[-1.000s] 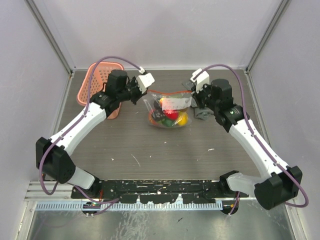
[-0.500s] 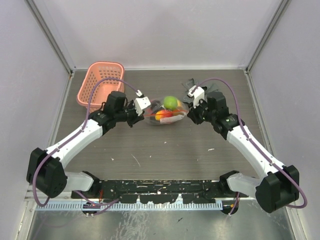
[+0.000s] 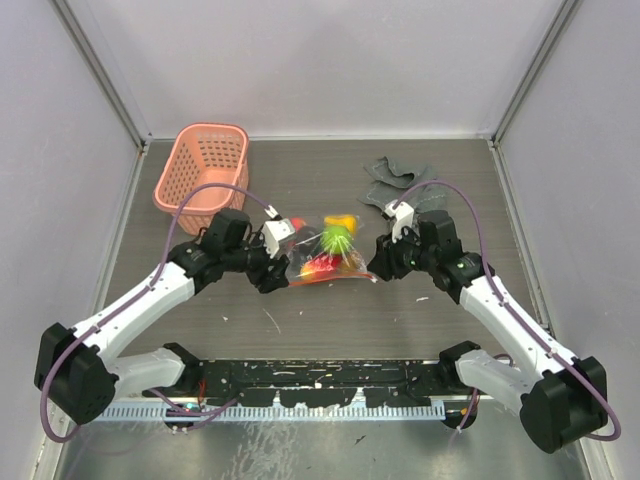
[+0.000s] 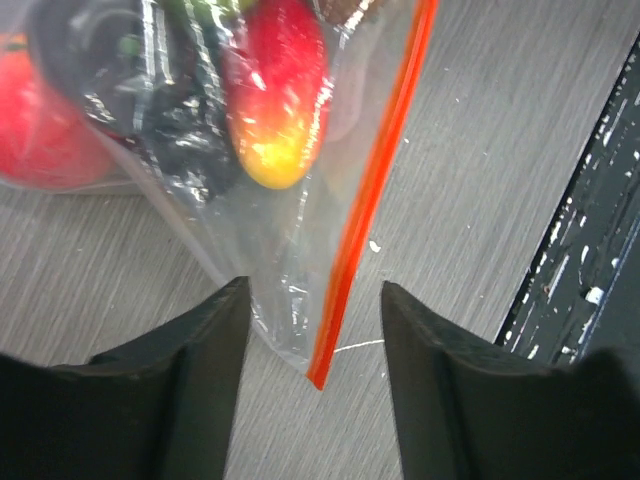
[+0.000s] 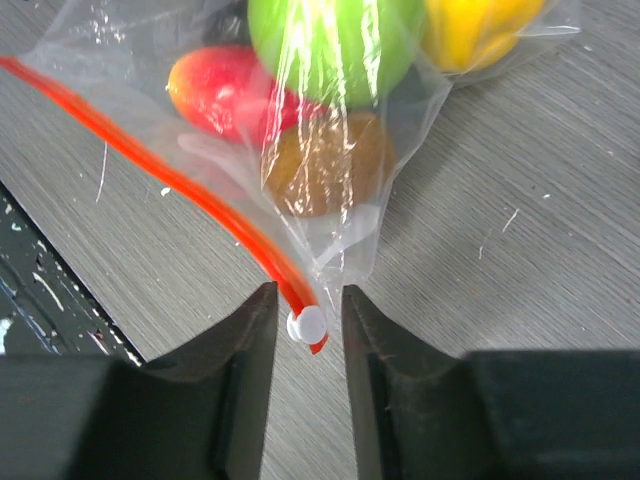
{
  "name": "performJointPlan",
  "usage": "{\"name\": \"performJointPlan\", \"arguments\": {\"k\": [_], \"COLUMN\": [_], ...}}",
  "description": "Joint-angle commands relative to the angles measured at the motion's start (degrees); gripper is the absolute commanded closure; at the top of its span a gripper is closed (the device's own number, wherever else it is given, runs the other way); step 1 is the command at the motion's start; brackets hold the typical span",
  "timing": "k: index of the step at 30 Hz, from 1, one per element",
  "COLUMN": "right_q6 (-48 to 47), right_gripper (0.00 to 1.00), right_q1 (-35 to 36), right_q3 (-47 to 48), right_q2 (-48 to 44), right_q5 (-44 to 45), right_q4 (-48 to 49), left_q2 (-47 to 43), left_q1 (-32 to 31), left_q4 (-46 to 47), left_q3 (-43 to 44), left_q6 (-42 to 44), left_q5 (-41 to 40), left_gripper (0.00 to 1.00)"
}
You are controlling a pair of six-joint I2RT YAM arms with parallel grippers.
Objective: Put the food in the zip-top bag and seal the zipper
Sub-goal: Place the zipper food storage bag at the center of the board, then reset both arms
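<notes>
Right wrist view: right gripper (image 5: 307,295) straddles the zipper (image 5: 307,323) slider at 3 o'clock of the zip-top bag (image 5: 345,235), pinch unclear. Left gripper (image 4: 312,288), fingers (image 4: 200,350) spread, frames the 9 o'clock corner, probably anchoring.

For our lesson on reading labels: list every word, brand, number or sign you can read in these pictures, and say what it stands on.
None can be read in any view.
The bag, zipper and food bear no print.
The basket and cloth show no lettering.
White marks on the black rail: too small to tell.
</notes>
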Motion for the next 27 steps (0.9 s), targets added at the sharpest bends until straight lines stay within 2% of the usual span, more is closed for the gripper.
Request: {"name": "performJointPlan", "arguments": {"k": [1,4,9,11,12,13,14,21,24,27], "right_q6": [1.3,1.6,2.2,3.1,3.6,4.0,4.4,1.8,0.1,-0.9], "right_gripper": [0.52,0.36,0.19,0.16,0.03,0.0,0.0,0.0,0.0,0.0], "right_q1": [0.0,-0.1,-2.6,-4.6,-5.7,-6.7,-7.7,-8.9,-8.9,-8.9], "right_q3": [5.8,8.2,11.6,13.0,13.6,14.1,14.4,16.8,16.6,15.8], "right_q2": [-1.8,-2.9,-4.5,-4.7,-4.9,-5.5,-6.1,-11.5,-14.1,-16.8], "right_q5": [7.1,17.3,32.1,37.0,40.0,42.6,44.5,57.0,56.7,55.1], "right_q4": [3.1,2.9,4.0,4.1,4.2,4.4,4.8,9.2,12.1,15.5], "left_q2": [-3.0,-2.5,-2.2,-2.6,-3.1,-3.9,-4.9,-15.9,-19.6,-23.0], "left_q1": [0.2,2.2,12.8,17.7,19.3,20.1,20.3,21.5,21.5,21.5], "left_q4": [2.5,2.9,6.0,6.8,6.8,6.7,6.6,9.8,10.8,12.0], "left_q3": [3.2,5.5,7.6,8.3,8.7,9.3,9.9,11.0,11.9,12.7], "left_q6": [-6.1,-10.2,-22.3,-26.9,-28.3,-28.9,-28.7,-27.6,-27.1,-26.3], "left_q5": [-7.1,-9.7,-10.7,-9.6,-10.3,-11.8,-14.0,-34.2,-40.6,-43.0], "left_gripper": [0.35,0.32,0.22,0.14,0.07,0.04,0.01,0.02,0.02,0.02]}}
